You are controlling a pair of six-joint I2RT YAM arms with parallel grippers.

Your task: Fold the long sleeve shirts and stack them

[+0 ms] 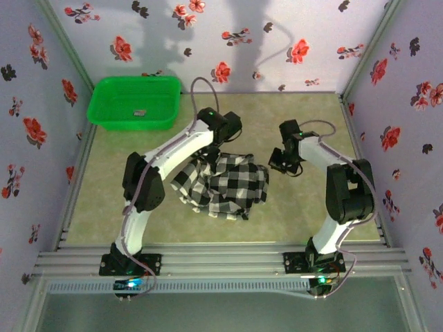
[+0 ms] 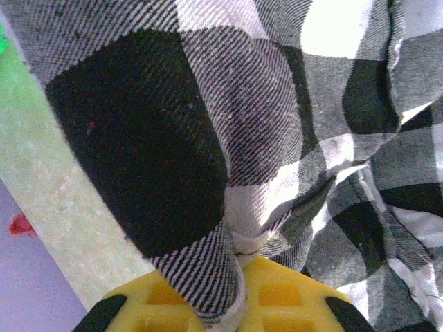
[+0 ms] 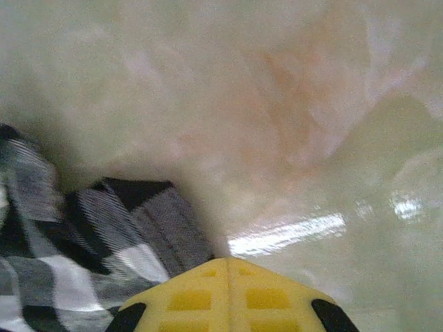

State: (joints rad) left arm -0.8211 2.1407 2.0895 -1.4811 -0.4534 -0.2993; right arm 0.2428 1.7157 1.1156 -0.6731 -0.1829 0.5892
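The black-and-white checked long sleeve shirt (image 1: 225,183) lies crumpled in the middle of the table. My left gripper (image 1: 216,153) holds up its far edge. In the left wrist view the yellow jaws (image 2: 242,261) are shut on a pinched fold of the shirt (image 2: 173,138), which drapes across the frame. My right gripper (image 1: 280,163) hovers just off the shirt's right edge. In the right wrist view its yellow jaws (image 3: 227,263) are shut with nothing between them, and the shirt's edge (image 3: 97,235) lies to their left on the table.
A green plastic basket (image 1: 135,102) stands at the back left with a small dark item inside. The pale green table surface (image 1: 311,117) is walled by flowered panels on three sides. A metal rail (image 1: 221,257) runs along the near edge.
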